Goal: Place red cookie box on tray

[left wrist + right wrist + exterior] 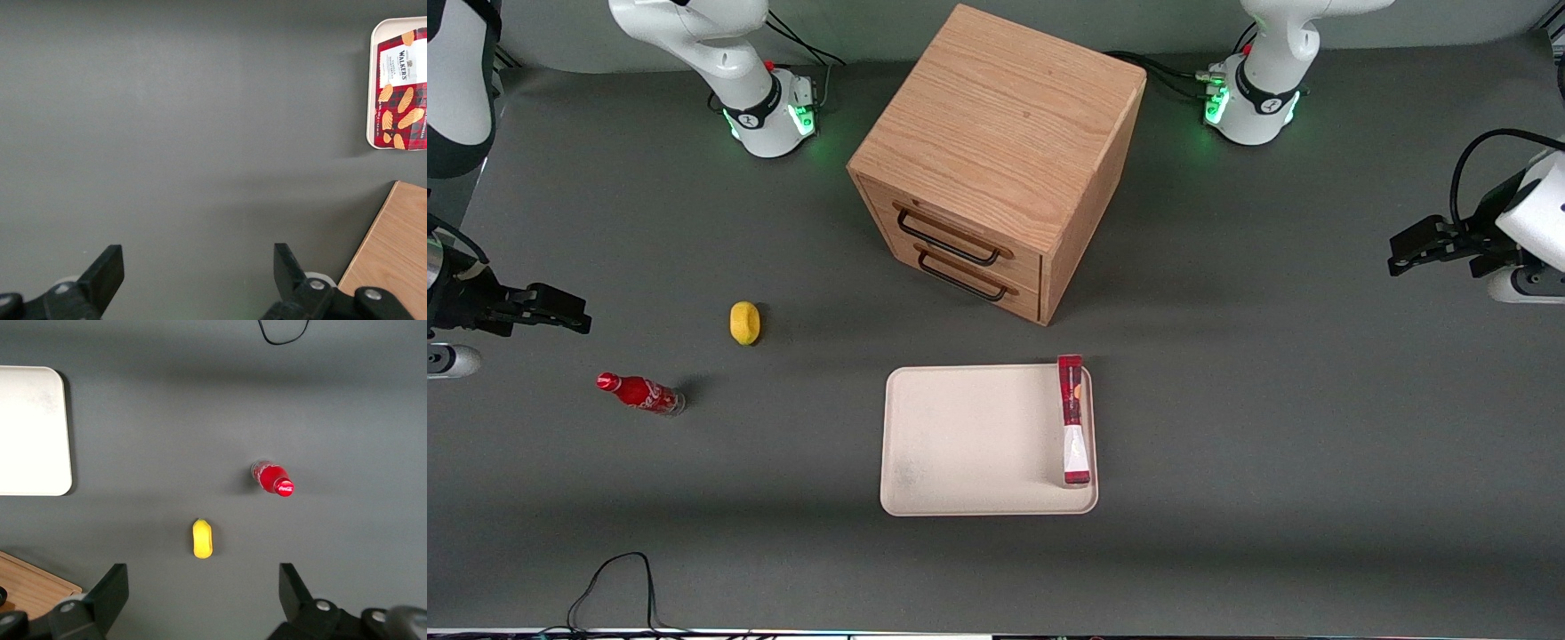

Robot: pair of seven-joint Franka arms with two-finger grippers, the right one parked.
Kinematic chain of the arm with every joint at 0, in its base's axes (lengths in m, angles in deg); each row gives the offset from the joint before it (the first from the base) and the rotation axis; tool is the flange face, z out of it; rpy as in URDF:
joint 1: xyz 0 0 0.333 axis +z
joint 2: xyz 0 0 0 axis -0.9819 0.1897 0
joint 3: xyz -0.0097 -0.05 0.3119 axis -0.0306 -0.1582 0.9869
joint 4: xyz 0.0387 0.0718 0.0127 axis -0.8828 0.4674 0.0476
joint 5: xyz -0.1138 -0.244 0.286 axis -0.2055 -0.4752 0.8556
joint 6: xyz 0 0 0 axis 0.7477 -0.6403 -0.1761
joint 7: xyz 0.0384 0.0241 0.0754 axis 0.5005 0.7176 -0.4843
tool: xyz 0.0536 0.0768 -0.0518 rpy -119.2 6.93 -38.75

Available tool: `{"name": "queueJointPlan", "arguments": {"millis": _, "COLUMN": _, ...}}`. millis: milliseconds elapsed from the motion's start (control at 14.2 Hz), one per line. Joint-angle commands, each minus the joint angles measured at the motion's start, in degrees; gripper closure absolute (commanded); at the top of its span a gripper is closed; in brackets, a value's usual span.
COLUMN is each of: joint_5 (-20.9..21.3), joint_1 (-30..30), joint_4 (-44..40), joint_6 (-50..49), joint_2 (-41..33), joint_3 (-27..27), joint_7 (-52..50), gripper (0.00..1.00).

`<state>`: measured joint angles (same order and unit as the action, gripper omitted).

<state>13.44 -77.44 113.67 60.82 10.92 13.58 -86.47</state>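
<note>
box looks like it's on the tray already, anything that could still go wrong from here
The red cookie box seems to stand on a narrow edge at the rim of the tray nearest the working arm; a nudge might tip it off onto the table. The open gripper is well away, up near the table's end, so the arm itself poses little risk.

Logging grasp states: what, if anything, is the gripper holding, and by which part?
Nothing. The gripper is open above bare table; the red cookie box stands on the tray.

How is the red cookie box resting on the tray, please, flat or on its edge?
On edge: the thin red cookie box shows a narrow strip, standing on the cream rectangular tray. The open claw is away over bare table.
</note>
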Motion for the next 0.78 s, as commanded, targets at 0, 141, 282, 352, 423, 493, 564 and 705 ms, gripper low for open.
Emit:
{"name": "queueJointPlan", "arguments": {"millis": 0, "joint_5": -0.51, "joint_1": -0.66, "joint_4": -1.20, "joint_6": -0.04, "joint_2": 0.46, "joint_3": 0.61, "joint_7": -0.55, "gripper": 0.00}}
{"name": "queueJointPlan", "arguments": {"millis": 141, "joint_5": 0.11, "joint_1": -0.83, "joint_4": -1.20, "joint_6": -0.39, "joint_2": 0.46, "joint_3": 0.61, "joint_7": -0.46, "gripper": 0.00}}
{"name": "queueJointPlan", "arguments": {"millis": 282, "joint_5": 0.72, "joint_1": -0.75, "joint_4": -1.20, "joint_6": -0.48, "joint_2": 0.46, "joint_3": 0.61, "joint_7": -0.37, "gripper": 0.00}}
{"name": "queueJointPlan", "arguments": {"millis": 352, "joint_5": 0.81, "joint_1": -0.75, "joint_4": -1.11, "joint_6": -0.48, "joint_2": 0.46, "joint_3": 0.61, "joint_7": -0.28, "gripper": 0.00}}
{"name": "queueJointPlan", "arguments": {"millis": 423, "joint_5": 0.81, "joint_1": -0.75, "joint_4": -1.11, "joint_6": -0.57, "joint_2": 0.46, "joint_3": 0.61, "joint_7": -0.20, "gripper": 0.00}}
{"name": "queueJointPlan", "arguments": {"millis": 493, "joint_5": 0.81, "joint_1": -0.83, "joint_4": -1.11, "joint_6": -0.65, "joint_2": 0.46, "joint_3": 0.61, "joint_7": -0.11, "gripper": 0.00}}
{"name": "queueJointPlan", "arguments": {"millis": 564, "joint_5": 0.81, "joint_1": -0.75, "joint_4": -1.11, "joint_6": -1.70, "joint_2": 0.46, "joint_3": 0.61, "joint_7": 0.24, "gripper": 0.00}}
{"name": "queueJointPlan", "arguments": {"millis": 705, "joint_5": 0.99, "joint_1": -0.66, "joint_4": -1.11, "joint_6": -2.67, "joint_2": 0.46, "joint_3": 0.61, "joint_7": 0.42, "gripper": 0.00}}
